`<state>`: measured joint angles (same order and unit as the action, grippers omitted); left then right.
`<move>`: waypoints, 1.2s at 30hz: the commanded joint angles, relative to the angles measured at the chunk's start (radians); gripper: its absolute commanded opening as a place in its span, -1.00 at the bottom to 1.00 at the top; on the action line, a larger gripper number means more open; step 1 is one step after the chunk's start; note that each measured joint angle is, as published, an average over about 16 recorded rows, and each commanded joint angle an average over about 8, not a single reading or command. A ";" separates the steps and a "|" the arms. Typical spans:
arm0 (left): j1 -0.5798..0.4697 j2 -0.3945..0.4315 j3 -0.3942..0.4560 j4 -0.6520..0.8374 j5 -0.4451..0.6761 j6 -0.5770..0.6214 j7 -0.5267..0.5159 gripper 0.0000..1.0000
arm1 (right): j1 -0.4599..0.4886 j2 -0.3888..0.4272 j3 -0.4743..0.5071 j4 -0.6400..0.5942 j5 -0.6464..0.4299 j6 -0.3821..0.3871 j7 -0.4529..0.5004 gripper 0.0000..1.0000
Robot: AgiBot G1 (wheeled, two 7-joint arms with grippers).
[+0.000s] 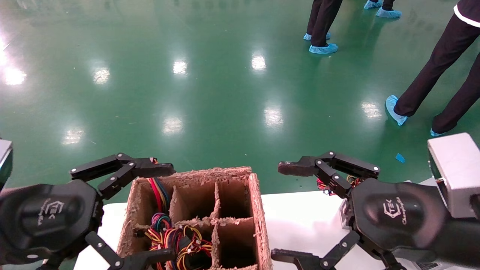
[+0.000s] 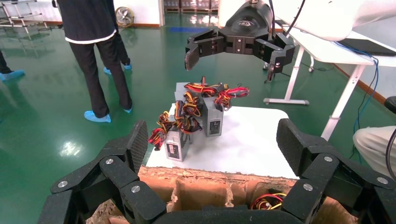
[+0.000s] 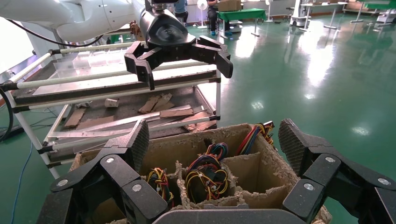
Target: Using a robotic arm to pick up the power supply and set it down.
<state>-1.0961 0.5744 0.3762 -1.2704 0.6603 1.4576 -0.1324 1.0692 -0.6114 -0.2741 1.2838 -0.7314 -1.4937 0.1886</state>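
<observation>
Standing on end on the white table, the loose power supplies form a small huddle of grey metal boxes with their long sides upright and their bundles of red, yellow and black wires spilling off the tops. From the left wrist view the nearest one sits by the table edge closest to the brown cardboard box, with the taller ones behind it; which way their vent faces point cannot be told. The right gripper hangs above that huddle with its jaws spread wide and nothing between them; in the head view only a grey corner and some red wire show under its wrist, so the units lie below and slightly behind the fingertips, not between them. The left gripper hovers over the near-left part of the divided cardboard box, jaws also spread wide and holding nothing. More wires coil up out of the left-hand compartments beneath it, while the right-hand compartments show bare cardboard. A metal rack with cardboard scraps stands beyond the left arm, and people in blue shoe covers stand on the green floor.
</observation>
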 commanded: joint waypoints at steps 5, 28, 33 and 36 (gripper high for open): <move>0.000 0.000 0.000 0.000 0.000 0.000 0.000 1.00 | 0.000 0.000 0.000 0.000 0.000 0.000 0.000 1.00; 0.000 0.000 0.000 0.000 0.000 0.000 0.000 -0.39 | 0.000 0.000 0.000 0.000 0.000 0.000 0.000 1.00; 0.000 0.000 0.000 0.000 0.000 0.000 0.000 -1.00 | 0.001 0.000 -0.001 0.000 0.000 0.000 0.000 1.00; 0.000 0.000 0.000 0.000 0.000 0.000 0.000 -1.00 | 0.001 -0.002 -0.003 0.001 0.001 -0.003 0.001 1.00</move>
<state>-1.0961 0.5744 0.3762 -1.2702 0.6603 1.4577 -0.1323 1.0695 -0.6186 -0.2817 1.2850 -0.7353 -1.4964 0.1922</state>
